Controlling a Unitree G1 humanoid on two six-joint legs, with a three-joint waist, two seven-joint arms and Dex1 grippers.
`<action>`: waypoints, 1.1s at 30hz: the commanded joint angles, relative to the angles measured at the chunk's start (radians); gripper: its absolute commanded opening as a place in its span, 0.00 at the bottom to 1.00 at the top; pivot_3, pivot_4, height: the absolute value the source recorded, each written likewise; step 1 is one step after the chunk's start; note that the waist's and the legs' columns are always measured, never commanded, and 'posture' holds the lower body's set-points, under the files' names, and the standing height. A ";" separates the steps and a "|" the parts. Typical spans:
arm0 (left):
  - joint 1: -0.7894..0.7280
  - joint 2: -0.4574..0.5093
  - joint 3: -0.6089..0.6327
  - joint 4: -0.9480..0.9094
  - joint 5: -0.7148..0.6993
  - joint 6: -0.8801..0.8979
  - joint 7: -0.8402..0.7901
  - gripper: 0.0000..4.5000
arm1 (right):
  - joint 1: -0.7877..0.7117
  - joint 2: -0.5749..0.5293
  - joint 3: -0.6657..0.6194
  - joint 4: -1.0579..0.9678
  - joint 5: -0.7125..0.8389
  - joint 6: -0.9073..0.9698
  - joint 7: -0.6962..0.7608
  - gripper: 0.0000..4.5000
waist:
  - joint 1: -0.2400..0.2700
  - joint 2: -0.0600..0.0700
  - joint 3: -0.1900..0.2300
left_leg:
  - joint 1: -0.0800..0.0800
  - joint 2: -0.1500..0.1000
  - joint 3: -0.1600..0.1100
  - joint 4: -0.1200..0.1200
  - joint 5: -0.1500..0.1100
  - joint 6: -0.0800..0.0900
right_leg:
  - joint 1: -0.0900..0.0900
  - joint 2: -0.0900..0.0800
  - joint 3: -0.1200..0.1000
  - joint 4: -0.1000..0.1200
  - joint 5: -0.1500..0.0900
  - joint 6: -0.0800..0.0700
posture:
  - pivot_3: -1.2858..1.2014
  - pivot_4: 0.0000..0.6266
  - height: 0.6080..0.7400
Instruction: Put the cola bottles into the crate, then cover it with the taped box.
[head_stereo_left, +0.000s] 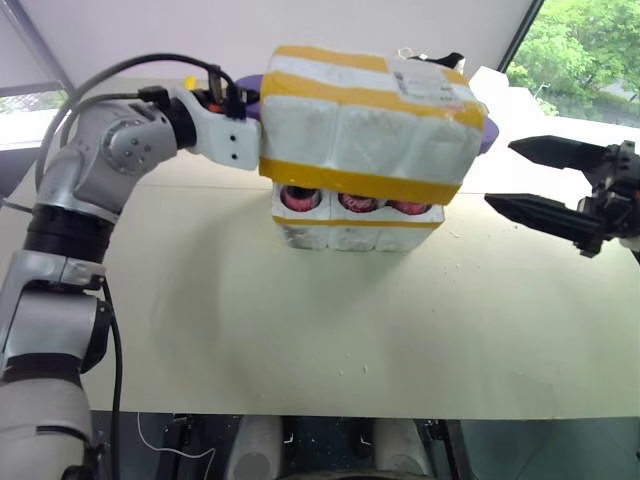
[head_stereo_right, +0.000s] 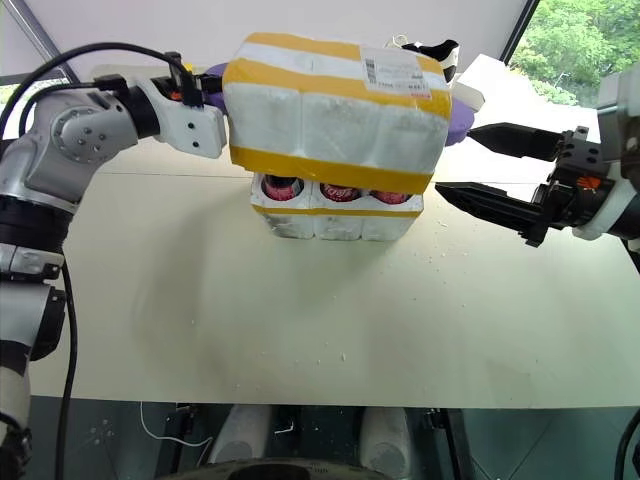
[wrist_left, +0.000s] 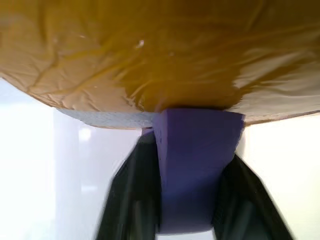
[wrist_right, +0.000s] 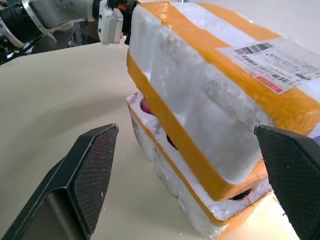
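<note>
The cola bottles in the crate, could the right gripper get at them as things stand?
Probably not. The taped box sits tilted over the crate, covering the cola bottles so only red caps show in a narrow gap. The right gripper, open beside the box, would need it lifted away.

Bright daylight from the windows behind; the left wrist view is blurred.

Left arm: extended forward, elbow bent, wrist at the upper left end of the taped box (head_stereo_left: 370, 125). Left gripper (wrist_left: 192, 200): black fingers (wrist_left: 132, 195) straddle a purple strap on the box. Right arm: to the right of the box. Right gripper (head_stereo_right: 480, 165): level, pointing toward the box, jaws spread wide, clear of it.
</note>
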 joint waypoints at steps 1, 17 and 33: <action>0.041 0.015 0.022 -0.090 0.020 0.031 0.015 0.65 | -0.004 -0.003 -0.048 -0.024 0.023 -0.014 -0.007 1.00 | 0.000 0.000 0.000 | 0.000 0.000 0.000 0.000 0.000 0.000 | 0.000 0.000 0.000 0.000 0.000 0.000 | 0.52 0.24 1.00; 0.238 0.126 0.500 -0.493 -1.074 1.268 -0.560 0.99 | 0.050 -0.016 -0.015 0.058 -0.089 -0.067 0.070 1.00 | -0.005 0.000 0.000 | 0.001 0.002 -0.003 0.001 0.000 -0.001 | 0.002 0.000 0.000 0.001 -0.001 0.001 | 0.52 0.24 1.00; 0.326 0.406 0.589 -0.350 -1.277 1.499 -0.782 0.99 | 0.006 0.003 0.076 0.129 -0.138 -0.103 0.158 1.00 | -0.002 0.001 0.000 | 0.003 0.000 -0.003 0.000 0.001 -0.001 | 0.005 0.001 0.000 -0.001 -0.002 0.002 | 0.52 0.24 1.00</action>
